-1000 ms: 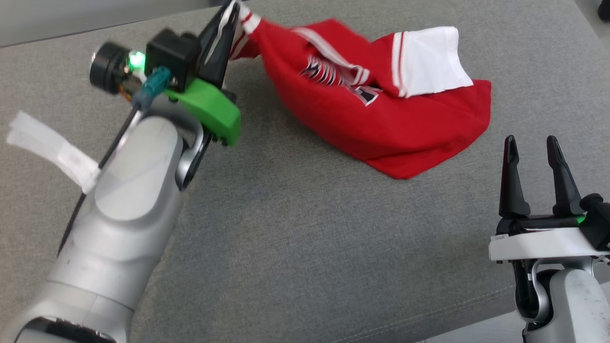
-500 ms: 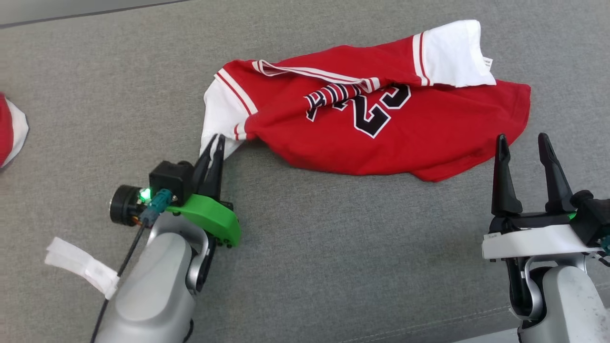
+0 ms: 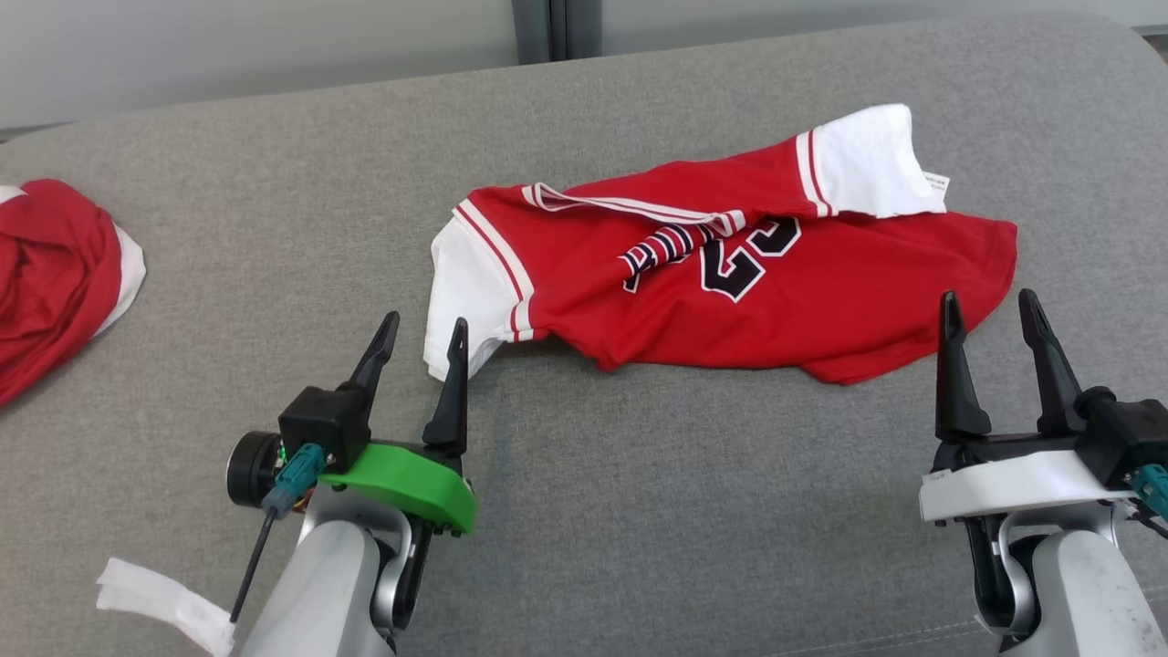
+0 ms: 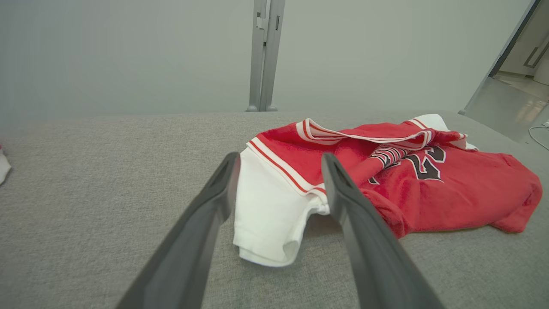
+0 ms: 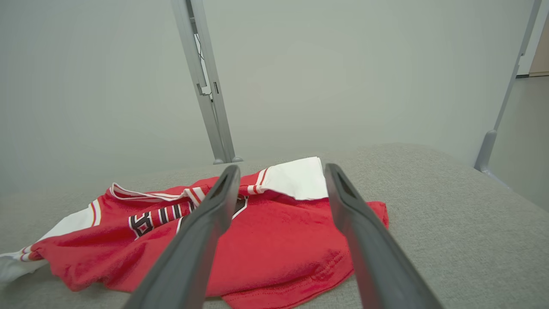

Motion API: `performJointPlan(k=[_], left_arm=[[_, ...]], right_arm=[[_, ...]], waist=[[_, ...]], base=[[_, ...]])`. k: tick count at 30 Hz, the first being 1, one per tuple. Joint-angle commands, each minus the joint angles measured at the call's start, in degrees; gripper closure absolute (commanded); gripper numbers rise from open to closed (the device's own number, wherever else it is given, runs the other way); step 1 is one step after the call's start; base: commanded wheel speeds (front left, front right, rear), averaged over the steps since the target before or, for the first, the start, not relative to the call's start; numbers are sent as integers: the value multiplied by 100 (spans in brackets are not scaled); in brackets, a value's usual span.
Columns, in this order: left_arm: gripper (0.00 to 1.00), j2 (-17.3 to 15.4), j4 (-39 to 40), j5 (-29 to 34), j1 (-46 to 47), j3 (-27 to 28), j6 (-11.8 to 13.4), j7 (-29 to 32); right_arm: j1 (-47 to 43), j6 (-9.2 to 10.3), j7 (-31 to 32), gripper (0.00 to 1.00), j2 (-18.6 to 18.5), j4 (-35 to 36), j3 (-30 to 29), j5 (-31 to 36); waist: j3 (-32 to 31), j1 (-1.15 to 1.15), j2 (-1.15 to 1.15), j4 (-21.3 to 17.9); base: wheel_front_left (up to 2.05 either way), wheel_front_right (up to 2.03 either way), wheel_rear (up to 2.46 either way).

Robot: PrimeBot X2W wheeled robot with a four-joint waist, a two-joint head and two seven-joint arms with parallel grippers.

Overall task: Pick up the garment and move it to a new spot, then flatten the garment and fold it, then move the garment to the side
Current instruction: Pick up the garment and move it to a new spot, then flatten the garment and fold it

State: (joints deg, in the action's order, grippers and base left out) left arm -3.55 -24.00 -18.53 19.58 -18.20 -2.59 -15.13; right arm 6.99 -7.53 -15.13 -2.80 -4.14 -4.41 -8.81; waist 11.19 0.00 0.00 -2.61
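The white sleeve [image 3: 467, 294] has been let go by the left gripper [image 3: 425, 319]. Half a second ago it was pinched between the shut fingers; now the fingers are spread wide and nothing is held between them. The head camera has also been shifted in that time, so the cloth's changed place in that view is not to be read as a move of the cloth.

The garment [image 3: 748, 301] is laid crumpled on the grey cushion [image 3: 639, 511], ahead of the left gripper and stretched away to its right. The released sleeve is found just ahead of the fingertips, and in the left wrist view it is framed between the two fingers. Whether the gripper's right finger touches the sleeve's hem cannot be told.

The right gripper [image 3: 987, 296] is held open and empty. The garment's red lower hem is spread just ahead of its fingertips. The other white sleeve [image 3: 867, 164] is folded over the red body further ahead of that gripper and a little to its left. A black number is seen on the chest, partly covered by a fold of striped trim.

A second red and white cloth [image 3: 55, 274] is seen well off to the left of the left gripper. A strip of white tape [image 3: 155, 598] is seen behind that gripper, to its left.
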Motion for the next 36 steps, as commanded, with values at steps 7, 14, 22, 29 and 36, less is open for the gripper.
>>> performJointPlan(k=[7,14,22,29,36], left_arm=[[0,49,399,122,-728,368,-31,-3],[0,64,685,-128,-1383,453,172,-3],[0,64,984,-141,-1789,472,451,-4],[0,64,987,-114,-1917,427,516,-3],[0,63,894,-92,-1862,403,501,-3]], right_arm=[[-364,8,-4,0,-15,-127,-21,121],[-716,8,-4,0,-15,-313,140,8],[-882,8,-4,0,-16,-331,420,-190],[-901,8,-4,0,-16,-387,559,-270],[-892,8,-4,0,-16,-392,580,-271]], waist=[[-766,0,0,159],[-1053,0,0,287],[-1119,0,0,366],[-1161,0,0,436],[-1147,0,0,470]], base=[[0,0,0],[0,0,0],[0,0,0],[0,0,0],[0,0,0]])
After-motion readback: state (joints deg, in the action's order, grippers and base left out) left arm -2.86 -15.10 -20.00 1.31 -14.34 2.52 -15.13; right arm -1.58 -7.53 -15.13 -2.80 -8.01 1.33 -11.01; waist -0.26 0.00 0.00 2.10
